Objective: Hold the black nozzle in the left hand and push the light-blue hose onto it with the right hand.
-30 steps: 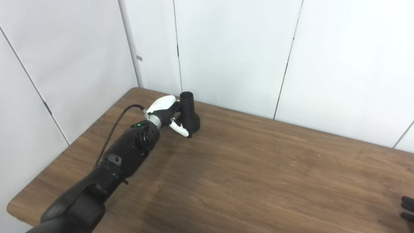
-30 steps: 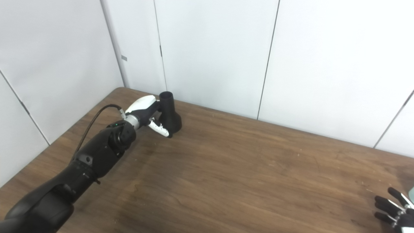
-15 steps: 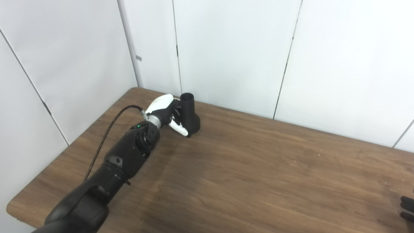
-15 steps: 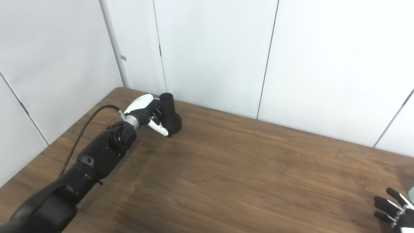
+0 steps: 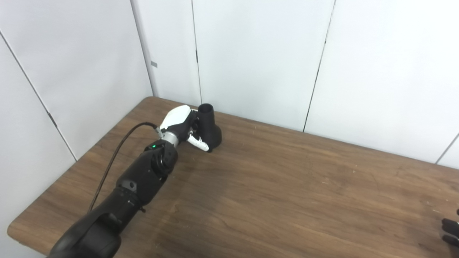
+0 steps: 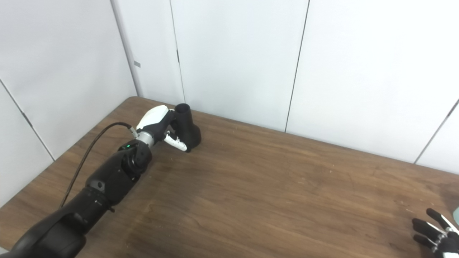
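I am curling my left robot hand around the black nozzle, which is standing upright near the far left corner of the counter; whether the fingers are fully clamped I cannot tell. A loose wrap risks tipping it. My right robot hand is waiting spread and empty at the near right edge, with the light-blue hose just barely in view.

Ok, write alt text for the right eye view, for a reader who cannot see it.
The robot's left hand is wrapped around an upright black nozzle standing at the far left of a wooden table. The right hand, fingers spread, shows only at the bottom right corner. White wall panels stand behind.
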